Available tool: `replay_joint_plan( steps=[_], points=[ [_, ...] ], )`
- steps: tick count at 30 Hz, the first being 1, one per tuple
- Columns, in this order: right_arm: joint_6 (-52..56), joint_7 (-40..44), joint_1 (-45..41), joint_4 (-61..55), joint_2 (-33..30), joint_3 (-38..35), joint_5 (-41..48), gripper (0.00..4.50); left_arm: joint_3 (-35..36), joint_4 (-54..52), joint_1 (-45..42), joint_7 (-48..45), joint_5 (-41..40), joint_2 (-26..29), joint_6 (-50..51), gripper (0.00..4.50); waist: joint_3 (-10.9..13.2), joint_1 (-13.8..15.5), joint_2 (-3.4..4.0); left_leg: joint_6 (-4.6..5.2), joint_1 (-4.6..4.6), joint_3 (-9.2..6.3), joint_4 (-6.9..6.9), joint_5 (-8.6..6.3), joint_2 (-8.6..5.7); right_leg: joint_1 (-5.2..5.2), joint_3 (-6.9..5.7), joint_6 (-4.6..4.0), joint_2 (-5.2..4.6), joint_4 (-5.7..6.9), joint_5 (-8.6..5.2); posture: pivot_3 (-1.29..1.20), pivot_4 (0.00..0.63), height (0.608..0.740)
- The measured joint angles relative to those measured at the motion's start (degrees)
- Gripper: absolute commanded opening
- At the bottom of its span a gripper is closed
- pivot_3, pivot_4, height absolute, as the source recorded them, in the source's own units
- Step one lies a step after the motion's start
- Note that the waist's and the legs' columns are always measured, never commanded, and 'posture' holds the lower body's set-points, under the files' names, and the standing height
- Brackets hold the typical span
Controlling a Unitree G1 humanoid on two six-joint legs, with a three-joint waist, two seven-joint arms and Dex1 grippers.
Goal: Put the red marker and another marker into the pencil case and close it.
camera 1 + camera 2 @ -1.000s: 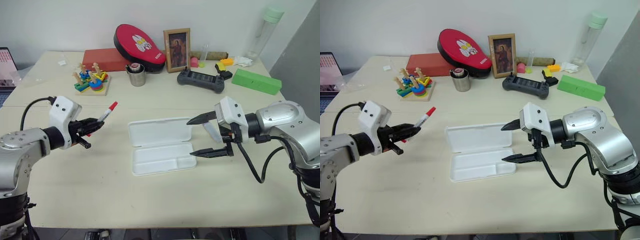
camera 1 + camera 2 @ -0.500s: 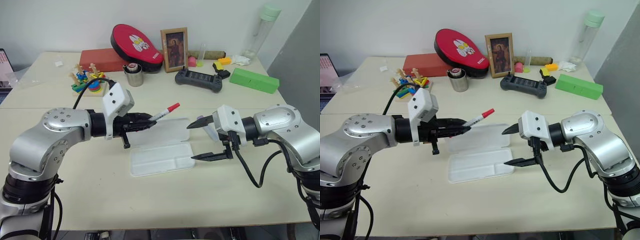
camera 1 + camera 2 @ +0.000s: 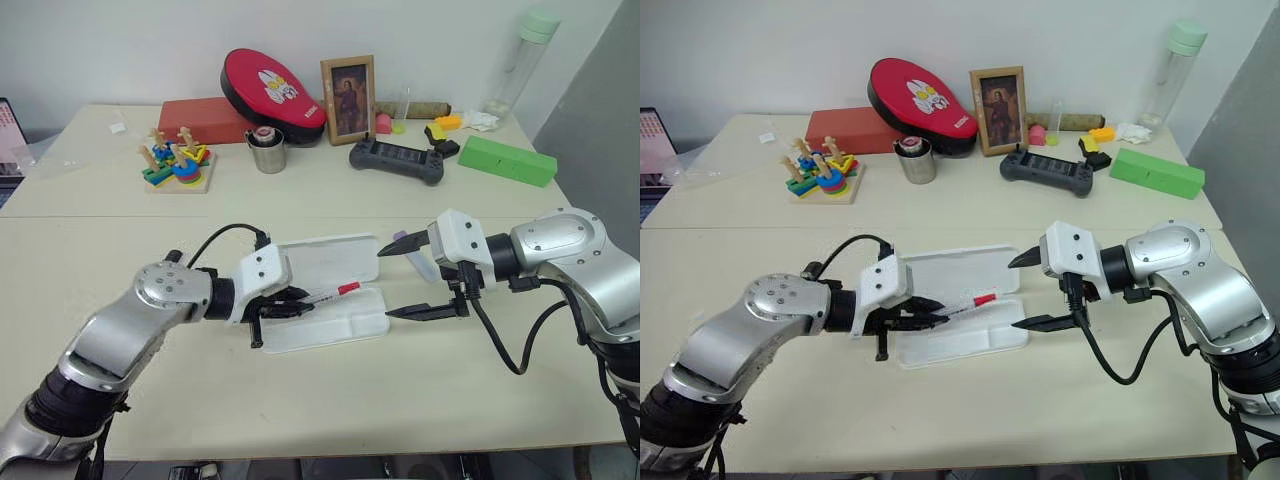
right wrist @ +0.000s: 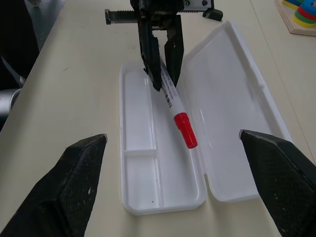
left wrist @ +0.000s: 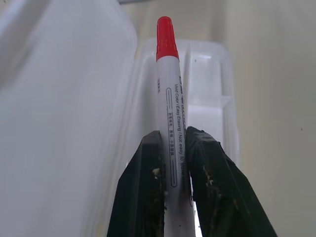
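cream tabletop (image 3: pixel 330 400) under you, clutter pushed to the back. the red marker (image 3: pixel 325 295) sits pinched between your left gripper (image 3: pixel 292 305) fingers, red cap aimed at the right gripper, hanging over the tray of the pencil case (image 3: pixel 345 325), along the hinge side. case lies open, lid flat on the far side. your right gripper (image 3: pixel 405 280) hovers just past the case's right end, jaws spread wide, holding nothing. green box (image 3: pixel 505 160) is far back right.
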Motion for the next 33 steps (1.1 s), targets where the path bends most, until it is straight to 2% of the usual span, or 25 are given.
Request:
replay_joint_plan(
  steps=[8,10,12,21,23,26,30,33],
  points=[
    [0.04,-0.78,-0.01,0.00,0.00,0.00,0.01,4.50,-5.19,4.71,0.03,0.88,7.91,-5.25,-8.28,0.43,-0.01,0.15,0.01,0.00,0.00,0.00,0.00,0.00,0.00,0.01,0.00,0.00,0.00,-0.01,0.00,0.00,0.150,0.740],
    [0.05,-0.80,-0.01,0.01,0.00,0.00,0.01,4.50,-5.73,5.57,-0.03,0.64,8.68,-6.05,-9.47,1.12,0.00,0.14,0.01,0.00,0.00,-0.01,0.00,0.00,0.00,0.01,0.00,0.00,0.00,0.00,0.00,0.00,0.150,0.740],
    [0.09,-0.83,-0.01,0.00,0.01,0.00,0.02,4.50,-5.76,6.52,-0.55,0.63,9.73,-6.88,-10.29,1.57,-0.01,0.15,0.01,0.01,0.00,-0.02,0.01,0.01,0.00,0.02,0.00,0.00,0.00,0.01,0.00,0.00,0.150,0.740],
    [1.06,-0.97,0.01,-0.17,0.01,0.01,0.09,4.50,-5.52,7.15,-1.50,-1.05,10.47,-7.46,-10.70,3.32,0.00,0.12,0.01,0.01,0.00,-0.02,0.02,0.01,0.00,0.02,-0.01,0.00,0.00,0.01,0.00,0.00,0.150,0.740],
    [1.13,-1.11,0.02,-0.17,0.01,0.01,0.09,4.50,-4.41,5.87,-1.50,-1.44,9.72,-7.42,-9.78,3.74,0.00,0.12,0.01,0.01,0.00,-0.02,0.02,0.01,0.00,0.02,-0.01,0.00,0.00,0.01,0.00,0.00,0.150,0.740],
    [1.62,-2.36,-0.02,0.03,0.03,0.02,-0.24,4.50,0.48,1.35,-1.29,-2.29,4.31,-6.56,-5.27,4.42,0.00,0.03,0.01,0.01,0.00,-0.03,0.02,0.01,0.00,0.02,-0.01,0.01,0.00,0.02,0.00,0.00,0.150,0.740],
    [2.40,-4.52,-0.05,2.14,-0.06,-0.03,-2.23,4.50,9.49,-4.39,0.03,-4.78,-4.48,-1.37,1.81,4.48,0.00,-0.26,0.02,0.01,0.01,-0.04,0.01,0.00,0.00,0.02,-0.01,0.01,0.00,0.03,0.00,0.00,0.150,0.740],
    [2.27,-5.38,-0.05,3.15,-0.11,0.01,-3.55,4.50,13.68,-6.24,0.75,-5.23,-7.68,1.52,4.88,4.48,0.00,-0.31,0.02,0.01,0.01,-0.03,0.02,0.00,0.00,0.02,-0.01,0.01,0.00,0.03,-0.01,0.00,0.150,0.740]
  ],
)
